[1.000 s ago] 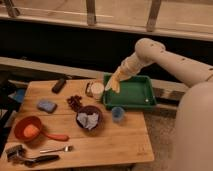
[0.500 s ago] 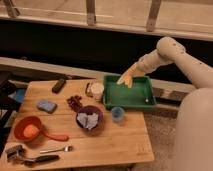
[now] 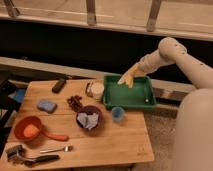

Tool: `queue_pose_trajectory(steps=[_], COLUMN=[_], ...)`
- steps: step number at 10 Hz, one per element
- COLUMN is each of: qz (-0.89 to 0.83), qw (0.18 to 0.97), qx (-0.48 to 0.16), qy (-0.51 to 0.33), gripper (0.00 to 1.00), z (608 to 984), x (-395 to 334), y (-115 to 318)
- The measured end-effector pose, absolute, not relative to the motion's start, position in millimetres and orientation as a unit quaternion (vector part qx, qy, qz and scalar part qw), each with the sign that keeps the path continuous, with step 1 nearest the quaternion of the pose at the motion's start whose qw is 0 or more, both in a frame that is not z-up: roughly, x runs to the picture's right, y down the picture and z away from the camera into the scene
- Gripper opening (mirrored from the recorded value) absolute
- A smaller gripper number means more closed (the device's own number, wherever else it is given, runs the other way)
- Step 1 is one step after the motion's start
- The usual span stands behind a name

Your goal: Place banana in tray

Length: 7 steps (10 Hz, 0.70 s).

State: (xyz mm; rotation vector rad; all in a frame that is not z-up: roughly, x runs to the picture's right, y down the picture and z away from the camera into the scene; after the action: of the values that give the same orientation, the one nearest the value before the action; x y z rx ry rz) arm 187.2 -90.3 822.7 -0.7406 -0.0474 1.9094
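Note:
The green tray point(image 3: 137, 98) sits at the back right corner of the wooden table point(image 3: 115, 142). My gripper point(image 3: 127, 78), with its yellowish tip, hangs over the tray's far left part, just above its back rim, pointing down and left. I cannot make out the banana as a thing apart from the gripper tip. A tiny pale speck lies in the tray's right corner point(image 3: 146, 100).
A white cup point(image 3: 96, 91) stands at the tray's left edge and a small blue cup point(image 3: 118, 114) in front of it. Further left are a dark purple bowl point(image 3: 90, 119), an orange bowl point(image 3: 26, 129), a blue sponge point(image 3: 47, 105), a black remote point(image 3: 59, 85) and a fork point(image 3: 55, 149).
The arm has swung right and back, carrying the gripper from near the white cup to above the tray's far left part.

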Motion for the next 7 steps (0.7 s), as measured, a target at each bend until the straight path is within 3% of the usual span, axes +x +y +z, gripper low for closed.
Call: queue_pose_trajectory(steps=[4,5,7], qz=[0.796,0.796,0.796], qw=[0.52,0.519,0.519], qx=[-0.309,-0.309,-0.309], qy=[-0.019,-0.019,-0.019], gripper=[0.01,0.06,0.26], z=[823.1,823.7,823.6], x=[187.0,187.0,187.5], y=[-89.8,-89.1,-89.1])
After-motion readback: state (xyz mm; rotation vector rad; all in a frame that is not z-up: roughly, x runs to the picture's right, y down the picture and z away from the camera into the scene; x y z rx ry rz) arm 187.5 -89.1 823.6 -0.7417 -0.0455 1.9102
